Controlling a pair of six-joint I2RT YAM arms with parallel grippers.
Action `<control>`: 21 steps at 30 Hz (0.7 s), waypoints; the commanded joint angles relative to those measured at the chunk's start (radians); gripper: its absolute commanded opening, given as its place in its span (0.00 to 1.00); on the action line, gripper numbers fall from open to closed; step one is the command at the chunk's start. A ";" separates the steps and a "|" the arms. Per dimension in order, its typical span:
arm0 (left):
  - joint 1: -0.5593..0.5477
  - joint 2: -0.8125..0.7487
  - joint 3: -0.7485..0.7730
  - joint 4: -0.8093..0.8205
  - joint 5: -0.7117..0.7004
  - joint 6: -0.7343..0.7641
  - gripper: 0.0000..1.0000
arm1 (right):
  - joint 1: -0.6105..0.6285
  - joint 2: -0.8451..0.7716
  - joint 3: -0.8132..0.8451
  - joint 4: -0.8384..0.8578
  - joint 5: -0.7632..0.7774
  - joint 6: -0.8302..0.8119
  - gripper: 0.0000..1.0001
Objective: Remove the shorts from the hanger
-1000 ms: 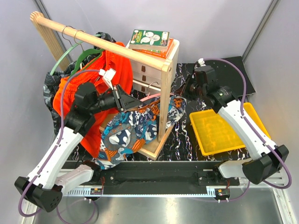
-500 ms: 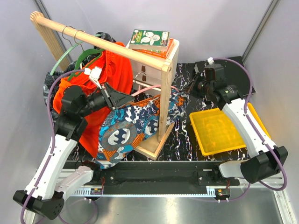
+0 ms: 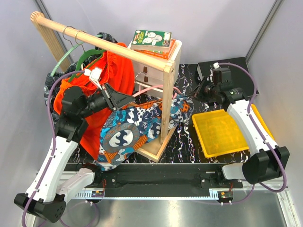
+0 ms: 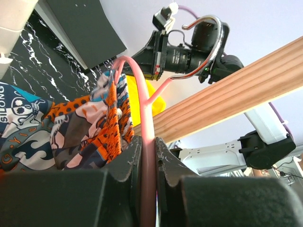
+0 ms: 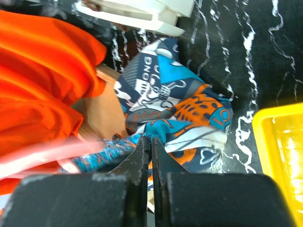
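Observation:
The blue, orange and white patterned shorts [image 3: 135, 127] hang on a pink hanger [image 3: 150, 88] just below the wooden rail, stretched out to the right. My left gripper [image 3: 122, 100] is shut on the hanger's pink bar [image 4: 140, 90], with the shorts [image 4: 80, 127] below it. My right gripper [image 3: 192, 96] is shut on the far edge of those shorts [image 5: 189, 109], a teal fold pinched at its tips [image 5: 151, 140]. Plain orange shorts [image 3: 116, 71] hang on a green hanger behind my left arm. Dark patterned cloth [image 3: 50, 90] shows at the far left.
A wooden rail [image 3: 104, 45] slopes down to an upright post [image 3: 166, 101] on a wooden base. A small drawer unit with books [image 3: 152, 41] on top stands behind it. A yellow tray [image 3: 220, 132] lies on the black marbled mat at right.
My left gripper has drawn the pink hanger back to the left while my right gripper has moved right, pulling the patterned shorts out along the hanger.

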 commanded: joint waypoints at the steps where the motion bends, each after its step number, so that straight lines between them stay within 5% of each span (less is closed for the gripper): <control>1: 0.027 -0.051 0.068 0.109 -0.049 0.007 0.00 | -0.075 0.021 -0.072 0.027 0.114 -0.049 0.00; 13: 0.027 -0.017 0.043 0.194 -0.026 -0.021 0.00 | -0.063 0.015 -0.128 0.114 -0.064 -0.014 0.00; 21: 0.015 0.112 0.006 0.582 0.031 -0.182 0.00 | 0.169 0.012 -0.091 0.185 -0.159 0.005 0.00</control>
